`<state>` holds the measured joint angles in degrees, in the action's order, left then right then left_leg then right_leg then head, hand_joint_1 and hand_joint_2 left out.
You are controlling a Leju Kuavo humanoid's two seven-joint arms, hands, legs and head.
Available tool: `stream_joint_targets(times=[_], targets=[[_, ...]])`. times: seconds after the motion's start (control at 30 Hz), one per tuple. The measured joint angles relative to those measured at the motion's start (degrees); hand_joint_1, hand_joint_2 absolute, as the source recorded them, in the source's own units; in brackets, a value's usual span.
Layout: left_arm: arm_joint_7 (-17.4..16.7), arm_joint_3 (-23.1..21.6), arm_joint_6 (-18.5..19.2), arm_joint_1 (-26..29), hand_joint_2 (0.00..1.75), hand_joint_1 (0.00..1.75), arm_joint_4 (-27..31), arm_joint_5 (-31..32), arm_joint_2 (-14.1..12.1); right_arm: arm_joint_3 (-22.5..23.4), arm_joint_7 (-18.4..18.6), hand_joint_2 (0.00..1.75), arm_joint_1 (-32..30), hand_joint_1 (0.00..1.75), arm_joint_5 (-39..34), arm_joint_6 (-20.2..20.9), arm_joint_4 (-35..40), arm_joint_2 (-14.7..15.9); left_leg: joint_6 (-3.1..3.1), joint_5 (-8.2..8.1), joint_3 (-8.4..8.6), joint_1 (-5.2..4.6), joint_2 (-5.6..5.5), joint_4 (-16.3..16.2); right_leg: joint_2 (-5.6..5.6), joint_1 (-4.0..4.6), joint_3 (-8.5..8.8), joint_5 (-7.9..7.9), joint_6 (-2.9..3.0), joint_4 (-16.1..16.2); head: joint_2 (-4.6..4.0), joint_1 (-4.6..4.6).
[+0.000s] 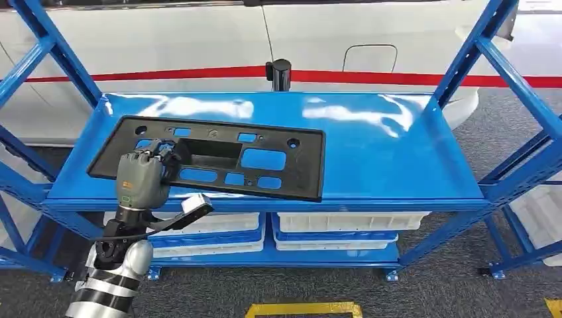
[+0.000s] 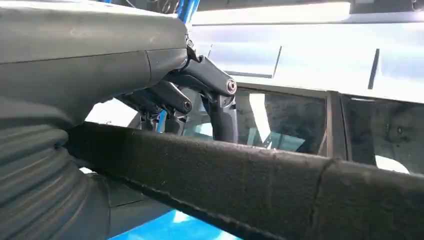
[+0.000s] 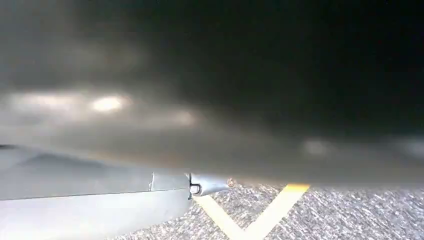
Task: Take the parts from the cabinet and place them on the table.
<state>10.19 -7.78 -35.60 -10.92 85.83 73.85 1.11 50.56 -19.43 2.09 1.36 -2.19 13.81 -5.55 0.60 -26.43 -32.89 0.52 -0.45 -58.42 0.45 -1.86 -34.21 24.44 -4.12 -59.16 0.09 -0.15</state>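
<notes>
A long black plastic part (image 1: 305,169) with several cut-outs is held up by my left hand just above the top shelf of the blue cabinet (image 1: 397,152), towards its left. My left hand (image 1: 140,179) is at the part's front left edge, its fingers reaching over the rim into a cut-out. In the left wrist view the part's rough black edge (image 2: 260,180) runs between the grey thumb side of my left hand (image 2: 90,70) and the dark fingers (image 2: 220,100) curled over it. My right hand (image 3: 100,200) hangs low over the floor; how its fingers lie is unclear.
White bins (image 1: 338,222) sit on the lower shelf. Blue uprights frame both sides of the cabinet. A white car body with a red stripe (image 1: 371,40) stands close behind, with a black post (image 1: 278,73) at the shelf's back edge. Yellow floor marking (image 1: 305,309) lies in front.
</notes>
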Motion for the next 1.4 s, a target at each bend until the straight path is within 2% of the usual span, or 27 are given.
stream_joint_targets(times=[0.1, 0.13, 0.17, 0.23, 0.3, 0.37, 0.43, 0.47, 0.57, 0.63, 0.7, 0.77, 0.8, 0.83, 0.87, 0.9, 0.93, 0.97, 1.0, 1.1, 1.13, 1.17, 1.2, 1.27, 1.3, 1.33, 1.4], targets=[[0.0, 0.0, 0.0, 0.0, 1.75, 1.75, 0.0, 0.0, 0.0, 0.1, 0.0, 0.0, 0.1, 0.0, 0.0, 0.0, 0.0, 0.0, -0.72, 0.12, -0.07, 0.09, -0.1, -0.1, 0.05, -0.16, -0.36, 0.43, 1.25, 0.4, 0.0, -0.61], [0.0, 0.0, 0.0, 0.0, 1.75, 1.75, 0.0, -0.1, 0.0, 0.1, 0.0, 0.0, 0.2, 0.0, 0.1, 0.0, 0.0, 0.0, -1.07, -0.61, -0.28, 0.49, -0.02, -0.7, -0.01, -0.76, -0.38, 0.14, 1.93, 0.6, 0.0, -0.59], [0.0, 0.0, 0.0, 0.0, 1.75, 1.75, 0.0, -0.1, 0.0, 0.1, 0.0, 0.0, 0.2, 0.0, 0.1, 0.0, 0.0, 0.0, -1.2, -2.52, -0.93, 0.5, 0.12, -2.4, -0.01, -0.61, -0.46, 0.03, 2.37, 0.6, 0.0, -0.74], [0.0, -0.1, 0.0, 0.0, 1.75, 1.75, 0.0, -0.1, 0.0, 0.2, 0.0, 0.0, 0.2, 0.0, 0.1, 0.0, 0.0, 0.0, -1.46, -7.9, -4.2, 0.53, 0.19, -10.7, -0.08, -0.38, -0.83, -0.21, 3.24, 0.6, 0.0, -0.83], [0.0, -0.2, 0.0, 0.2, 1.75, 1.75, 0.0, -0.1, 0.0, 0.3, 0.0, 0.0, 0.2, 0.0, 0.1, 0.0, 0.0, 0.0, -1.68, -10.49, -6.83, 0.57, 0.19, -17.7, -0.13, -0.17, -1.3, -0.47, 3.55, 0.6, 0.0, -0.83], [0.0, -0.2, 0.0, 0.4, 1.75, 1.75, 0.0, -0.1, 0.0, 0.4, 0.0, 0.0, 0.2, 0.0, 0.1, 0.0, 0.0, 0.0, -1.64, -7.85, -4.73, 0.7, 0.22, -14.9, -0.13, -0.16, -1.65, -0.82, 3.37, 0.6, 0.0, -0.87], [0.0, -0.2, 0.0, 0.3, 1.75, 1.75, 0.0, -0.1, 0.0, 0.4, 0.0, 0.0, 0.2, 0.0, 0.2, 0.0, 0.0, 0.0, -1.66, -3.62, 1.2, 0.93, 0.26, -5.1, -0.09, -0.32, -1.79, -1.13, 2.9, 0.5, 0.0, -0.89], [0.0, -0.2, 0.0, 0.2, 1.75, 1.75, 0.0, -0.1, 0.0, 0.4, 0.0, 0.0, 0.2, 0.0, 0.2, 0.0, 0.0, 0.0, -1.82, -3.87, 3.58, 1.05, 0.22, -0.9, -0.06, 0.01, -1.92, -1.34, 2.55, 0.4, 0.0, -0.94], [0.0, -0.3, 0.0, 0.2, 1.75, 1.75, 0.0, -0.1, 0.1, 0.4, 0.0, 0.0, 0.3, 0.0, 0.2, 0.0, 0.0, 0.0, -1.35, -3.07, 2.72, 0.28, -0.23, -1.3, -0.05, 0.15, -2.22, -2.28, 1.19, 0.6, 0.0, -0.76], [0.0, -0.3, 0.0, 0.1, 1.75, 1.75, 0.0, -0.1, 0.0, 0.5, 0.0, 0.0, 0.1, 0.0, 0.2, 0.0, 0.0, 0.0, 0.16, -1.95, 2.09, 0.46, -0.06, -0.7, -0.1, 0.04, -2.67, -2.56, 0.31, 0.7, 0.0, -0.72], [0.0, -0.4, 0.0, -0.1, 1.75, 1.75, 0.0, -0.2, 0.0, 0.5, 0.0, 0.0, 0.2, 0.0, 0.2, 0.0, 0.0, 0.1, 1.24, -0.98, 0.94, 0.31, -0.02, -0.7, -0.21, 0.08, -5.07, 1.62, 1.04, -3.8, 0.0, -0.41], [0.0, -0.4, 0.0, 0.0, 1.75, 1.75, 0.0, -0.2, 0.0, 0.4, 0.0, 0.0, 0.2, 0.0, 0.2, 0.0, 0.0, 0.0, 1.6, -0.01, -0.51, 0.0, 0.01, -0.7, -0.22, 0.2, -8.58, 6.56, 1.38, -13.7, 0.0, -0.35], [0.0, -0.4, 0.0, 0.1, 1.75, 1.75, 0.0, -0.2, 0.0, 0.4, 0.0, 0.0, 0.2, 0.0, 0.2, 0.0, 0.0, 0.0, 1.63, 0.43, -1.18, -0.23, 0.07, -0.8, -0.22, 0.23, -9.43, 7.64, 1.19, -17.1, 0.0, -0.33], [0.0, -0.4, 0.0, 0.2, 1.75, 1.75, 0.0, -0.2, 0.0, 0.4, 0.0, 0.0, 0.3, 0.0, 0.2, 0.0, 0.0, 0.0, 1.69, 0.81, -1.67, -0.37, 0.13, -0.8, -0.22, 0.29, -8.92, 7.55, 0.87, -17.5, 0.0, -0.35], [0.0, -0.4, 0.0, 0.2, 1.75, 1.75, 0.0, -0.2, 0.0, 0.4, 0.0, 0.0, 0.3, 0.0, 0.2, 0.1, 0.0, 0.0, 1.7, 1.17, -2.12, -0.5, 0.13, -0.8, -0.22, 0.46, -7.05, 6.71, 0.6, -15.3, 0.0, -0.33], [0.0, -0.4, 0.0, 0.2, 1.75, 1.75, 0.0, -0.2, 0.0, 0.4, 0.0, 0.0, 0.3, 0.0, 0.2, 0.1, 0.0, 0.0, 1.65, 1.56, -2.53, -0.69, 0.12, -0.8, -0.22, 0.77, -3.62, 5.27, 0.48, -10.4, 0.0, -0.32], [0.0, -0.4, 0.0, 0.2, 1.75, 1.75, 0.0, -0.2, 0.0, 0.5, 0.0, 0.0, 0.3, 0.0, 0.2, 0.1, 0.0, 0.1, 1.62, 1.9, -2.81, -0.81, 0.11, -0.8, -0.22, 1.15, 0.27, 4.16, 0.8, -4.6, 0.0, -0.3], [0.0, -0.4, 0.0, 0.2, 1.75, 1.75, 0.0, -0.2, 0.0, 0.5, 0.0, 0.0, 0.4, 0.0, 0.2, 0.1, 0.0, 0.2, 1.56, 2.15, -2.89, -0.66, 0.12, -0.8, -0.22, 1.65, 3.47, 4.06, 1.6, 0.1, 0.0, -0.35], [0.0, -0.3, 0.0, 0.1, 1.75, 1.75, 0.0, -0.2, 0.0, 0.5, 0.0, 0.0, 0.6, 0.0, 0.3, 0.1, 0.1, 0.5, 1.16, 2.49, -3.19, -1.17, 0.16, -0.7, -0.56, 2.03, 4.79, 3.97, 2.34, 1.4, 0.0, -0.5], [0.0, -0.4, 0.1, 0.1, 1.75, 1.75, 0.0, -0.3, 0.0, 0.5, -0.2, 0.0, 0.7, 0.0, 0.4, 0.1, 0.1, 0.6, -0.02, 3.54, -3.1, -0.66, 0.27, -0.3, -0.48, 2.45, 3.59, 3.13, 3.03, 1.9, 0.0, -0.3], [0.1, -0.4, 0.1, 0.0, 1.75, 1.75, 0.0, -0.4, 0.0, 0.5, -0.2, 0.0, 0.6, 0.0, 0.5, 0.1, 0.1, 0.5, -0.41, 3.74, -3.3, -0.98, 0.22, -0.3, -0.54, 1.58, 3.51, 2.34, 3.62, 2.8, 0.0, -0.24], [0.1, -0.4, 0.1, 0.1, 1.75, 1.75, 0.0, -0.5, -0.1, 0.5, -0.2, 0.0, 0.7, 0.0, 0.5, 0.1, 0.1, 0.5, -0.63, 2.3, -3.99, -0.82, 0.16, -1.2, -0.77, 1.03, 3.87, 1.79, 3.92, 3.1, 0.0, -0.33], [0.1, -0.4, 0.2, 0.1, 1.75, 1.75, 0.0, -0.6, -0.2, 0.5, -0.2, 0.0, 0.7, 0.0, 0.5, 0.1, 0.1, 0.5, -0.91, -1.08, -4.89, -0.59, 0.19, -3.8, -0.78, 0.9, 3.34, 1.15, 4.81, 3.2, 0.0, -0.59], [0.1, -0.4, 0.2, 0.2, 1.75, 1.75, 0.0, -0.6, -0.3, 0.5, 0.0, 0.0, 0.6, 0.0, 0.7, -0.1, 0.1, 0.5, -1.69, -6.6, -7.18, -0.05, 0.21, -11.9, -0.82, 0.91, 2.38, 0.37, 4.69, 3.1, 0.0, -0.57], [0.1, -0.5, 0.2, 0.4, 1.75, 1.75, 0.0, -0.6, -0.3, 0.5, 0.0, 0.0, 0.6, 0.0, 0.7, -0.1, 0.1, 0.5, -2.06, -7.87, -8.0, 0.13, 0.21, -15.3, -0.83, 0.9, 1.83, 0.01, 4.54, 3.0, 0.0, -0.61], [0.1, -0.5, 0.2, 0.6, 1.75, 1.75, 0.0, -0.6, -0.3, 0.5, 0.1, 0.0, 0.6, 0.0, 0.7, -0.2, 0.1, 0.5, -2.4, -7.57, -7.73, 0.42, 0.24, -16.6, -0.83, 0.79, 1.24, -0.3, 4.23, 2.9, 0.0, -0.63], [0.2, -0.6, 0.1, 0.7, 1.75, 1.75, 0.0, -0.6, -0.4, 0.5, 0.2, 0.0, 0.6, 0.0, 0.9, -0.7, 0.1, 0.3, -3.08, -4.05, -3.43, 1.07, 0.28, -11.4, -0.8, 0.31, 0.17, -0.82, 3.75, 2.4, 0.0, -0.63]])
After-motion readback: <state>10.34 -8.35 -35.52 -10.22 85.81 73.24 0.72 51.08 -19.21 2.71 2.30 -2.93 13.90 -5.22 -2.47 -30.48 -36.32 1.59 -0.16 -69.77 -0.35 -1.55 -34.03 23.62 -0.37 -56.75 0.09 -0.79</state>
